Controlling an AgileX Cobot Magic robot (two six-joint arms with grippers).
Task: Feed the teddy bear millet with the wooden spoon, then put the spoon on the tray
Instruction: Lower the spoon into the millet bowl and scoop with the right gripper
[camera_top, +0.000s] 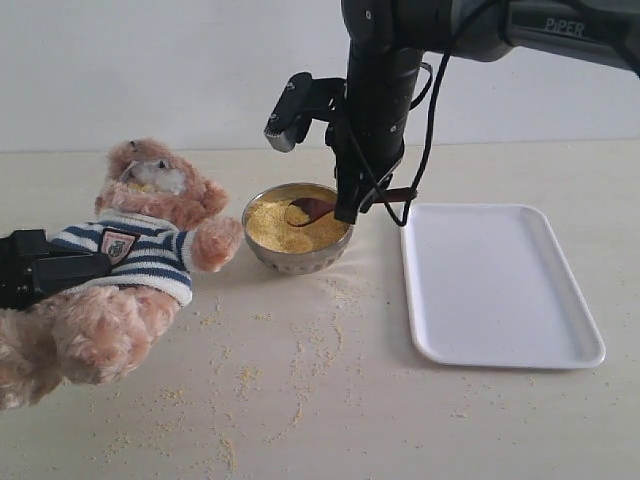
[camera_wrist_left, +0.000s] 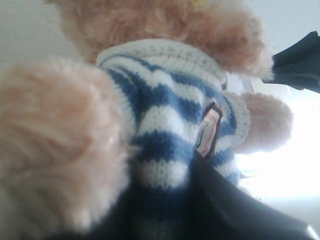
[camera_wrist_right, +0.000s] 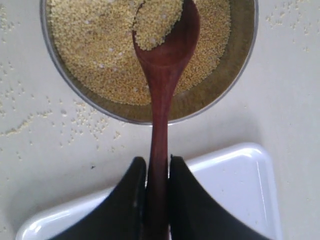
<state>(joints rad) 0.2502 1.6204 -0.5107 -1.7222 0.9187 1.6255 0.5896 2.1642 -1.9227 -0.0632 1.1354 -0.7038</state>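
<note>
The teddy bear (camera_top: 140, 250) leans back at the left of the table, and my left gripper (camera_top: 60, 268) is shut on its striped shirt (camera_wrist_left: 165, 125) at the torso. A metal bowl (camera_top: 297, 262) of millet (camera_top: 290, 228) stands by the bear's paw. The wooden spoon (camera_wrist_right: 161, 75) is clamped by its handle in my right gripper (camera_wrist_right: 156, 167), its oval bowl held over the millet with a heap of grain on it. In the exterior view the spoon (camera_top: 312, 209) reaches from the right gripper (camera_top: 350, 205) over the bowl. The white tray (camera_top: 495, 285) lies empty to the right.
Loose millet grains (camera_top: 250, 375) are scattered over the tabletop in front of the bowl and bear. The right arm's wrist camera (camera_top: 290, 110) and a black cable (camera_top: 425, 140) hang above the bowl. A pale wall stands behind the table.
</note>
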